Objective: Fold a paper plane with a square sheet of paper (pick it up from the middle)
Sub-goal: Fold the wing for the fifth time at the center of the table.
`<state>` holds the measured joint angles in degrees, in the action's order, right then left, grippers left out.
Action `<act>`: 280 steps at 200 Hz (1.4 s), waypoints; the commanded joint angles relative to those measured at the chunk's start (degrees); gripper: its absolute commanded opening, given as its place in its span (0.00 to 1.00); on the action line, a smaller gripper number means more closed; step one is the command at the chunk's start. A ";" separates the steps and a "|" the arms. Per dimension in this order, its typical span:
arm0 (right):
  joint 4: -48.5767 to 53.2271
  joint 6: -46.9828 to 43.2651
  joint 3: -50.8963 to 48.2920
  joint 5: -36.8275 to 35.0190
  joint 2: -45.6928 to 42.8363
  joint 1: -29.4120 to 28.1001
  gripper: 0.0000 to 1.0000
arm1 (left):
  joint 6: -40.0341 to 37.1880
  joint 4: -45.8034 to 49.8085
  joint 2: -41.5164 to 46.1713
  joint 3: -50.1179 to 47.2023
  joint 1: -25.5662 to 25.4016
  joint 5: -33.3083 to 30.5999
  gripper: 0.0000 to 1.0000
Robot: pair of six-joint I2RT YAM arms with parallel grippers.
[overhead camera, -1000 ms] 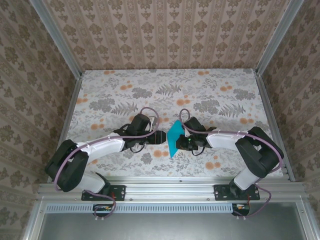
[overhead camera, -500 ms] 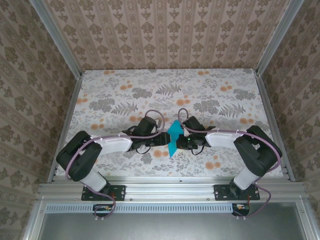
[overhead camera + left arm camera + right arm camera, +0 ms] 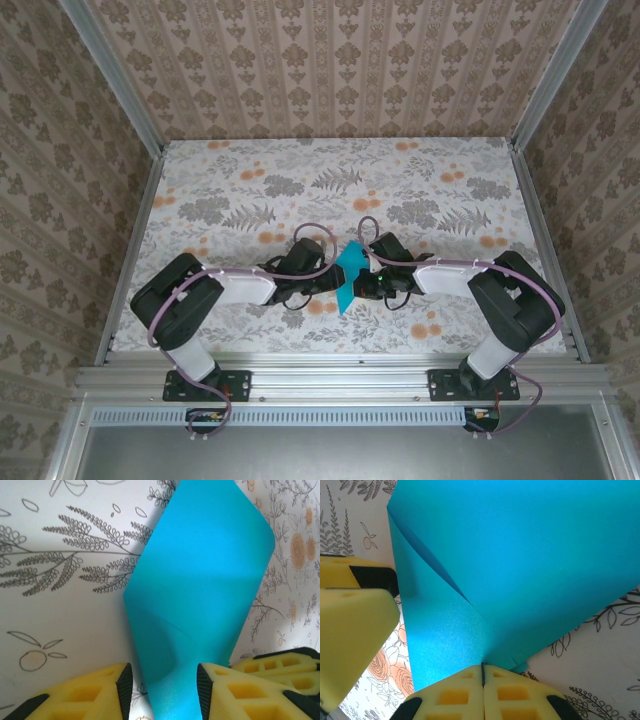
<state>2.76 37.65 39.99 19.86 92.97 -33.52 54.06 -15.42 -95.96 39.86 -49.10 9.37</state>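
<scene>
The square sheet of paper (image 3: 349, 275) is teal-blue, folded with a slanting crease, and lies nearly flat on the table's middle. My right gripper (image 3: 363, 284) is shut on its lower edge; the right wrist view has the pads pressed together (image 3: 482, 669) on the paper (image 3: 520, 555). From the left, my left gripper (image 3: 332, 282) straddles the sheet. Its jaws (image 3: 164, 682) stand apart, open, with the paper (image 3: 200, 580) between them, close to the right pad and clear of the left pad. A paper plane as such is out of view.
The floral table cover (image 3: 230, 190) spreads flat around both arms. Patterned walls and metal rails (image 3: 135, 230) enclose the table. The other gripper's yellow fingers (image 3: 280, 662) sit right beside my left jaws.
My left arm has reached right until its jaws straddle the paper, and they have narrowed. My right gripper has pinched fully shut on the sheet, which stayed in place.
</scene>
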 commanded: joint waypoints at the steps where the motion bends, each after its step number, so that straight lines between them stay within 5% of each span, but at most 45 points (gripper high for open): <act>1: 2.88 -0.89 -2.61 -3.60 1.79 0.56 0.08 | 1.23 -1.82 -1.45 2.00 -0.21 -0.47 0.38; 162: 2.44 -0.48 -3.07 -1.95 -0.96 2.57 0.07 | -7.84 11.01 -0.32 7.64 -0.79 -2.94 0.11; 280: -5.54 4.47 -5.51 4.22 -3.28 5.60 0.14 | -13.64 19.11 -2.20 12.84 -3.35 -8.47 0.08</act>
<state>-1.13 39.57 36.36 22.37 91.00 -28.99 42.72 0.73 -97.45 51.29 -52.23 3.31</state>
